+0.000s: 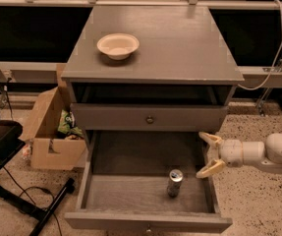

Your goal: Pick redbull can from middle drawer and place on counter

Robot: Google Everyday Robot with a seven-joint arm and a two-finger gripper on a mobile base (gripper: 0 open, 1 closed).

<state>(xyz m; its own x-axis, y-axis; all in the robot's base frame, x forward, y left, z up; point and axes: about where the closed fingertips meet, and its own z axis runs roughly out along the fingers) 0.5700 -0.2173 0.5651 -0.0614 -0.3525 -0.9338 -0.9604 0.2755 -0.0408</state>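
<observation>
The redbull can [174,182] stands upright on the plank floor of the open middle drawer [130,193], towards its right front. My gripper [207,154] is open, its pale fingers spread, at the drawer's right side wall, to the right of the can and a little above it, apart from it. The white arm reaches in from the right edge. The counter [180,43] is the grey cabinet top above.
A cream bowl [118,45] sits on the counter's left part. A partly open knobbed drawer [149,118] is above the wide-open one. An open cardboard box [51,132] stands left of the cabinet. A black stand with cables [13,181] is at lower left.
</observation>
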